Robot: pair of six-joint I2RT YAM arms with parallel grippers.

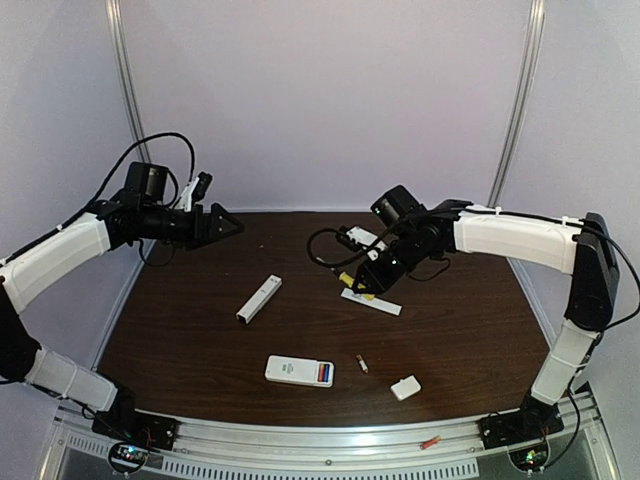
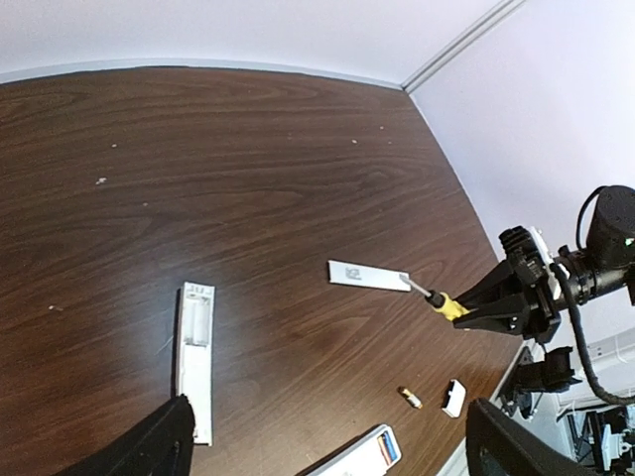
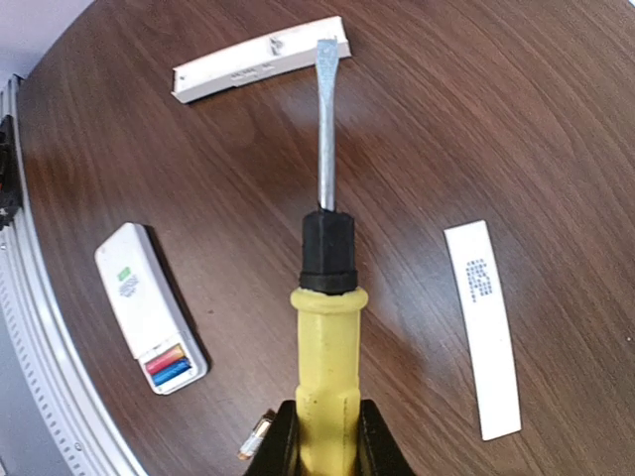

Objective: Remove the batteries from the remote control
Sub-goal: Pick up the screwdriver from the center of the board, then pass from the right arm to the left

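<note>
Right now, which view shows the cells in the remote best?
Right wrist: whole remote in frame, red and blue cells clearly exposed. Top external shows only a small coloured patch; left wrist cuts the remote at the frame edge.

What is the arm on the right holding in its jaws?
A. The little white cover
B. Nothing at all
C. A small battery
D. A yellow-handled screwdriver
D: the right jaws are clamped on the yellow handle of the screwdriver, whose metal blade points out over the table.
</note>
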